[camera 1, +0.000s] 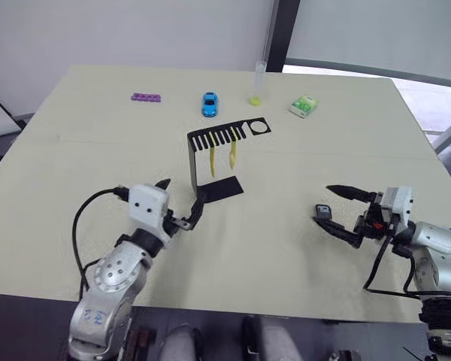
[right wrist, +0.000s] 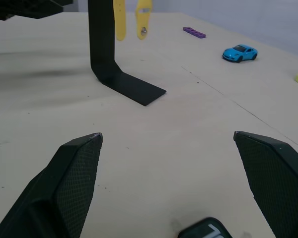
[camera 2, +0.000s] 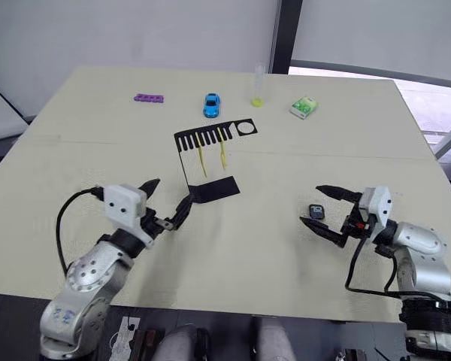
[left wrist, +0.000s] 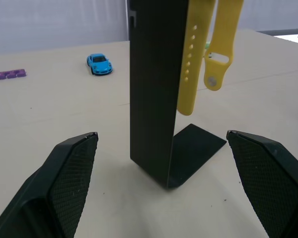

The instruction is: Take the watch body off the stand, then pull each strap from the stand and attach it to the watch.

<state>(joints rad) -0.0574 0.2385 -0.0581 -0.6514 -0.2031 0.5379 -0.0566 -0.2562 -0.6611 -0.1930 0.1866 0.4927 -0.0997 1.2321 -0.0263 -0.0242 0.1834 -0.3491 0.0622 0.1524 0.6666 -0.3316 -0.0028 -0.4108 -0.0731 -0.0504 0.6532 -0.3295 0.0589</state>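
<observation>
Tool state first: both are spread and hold nothing. The left tool (camera 1: pixel 182 203) sits just in front of the stand (camera 1: pixel 193 162), its fingers open toward the upright but still short of it; the right tool (camera 2: pixel 325 207) rests low over the bench (camera 1: pixel 286 248), well to the right of the stand.

On the stand, both yellow straps (left wrist: pixel 208 54) hang side by side from the slotted top plate, the holed one nearer the upright. The watch body (camera 2: pixel 316 211) lies on the bench well right of the stand, below the right tool's fingertips, so the first step looks finished and pulling the first strap is the step in hand.

Next, I judge, the left tool should close on the upright to steady the stand while the right tool travels over to the straps, pinches one low down, and draws it out of its slot. Pulling without bracing could tip the light stand.
</observation>
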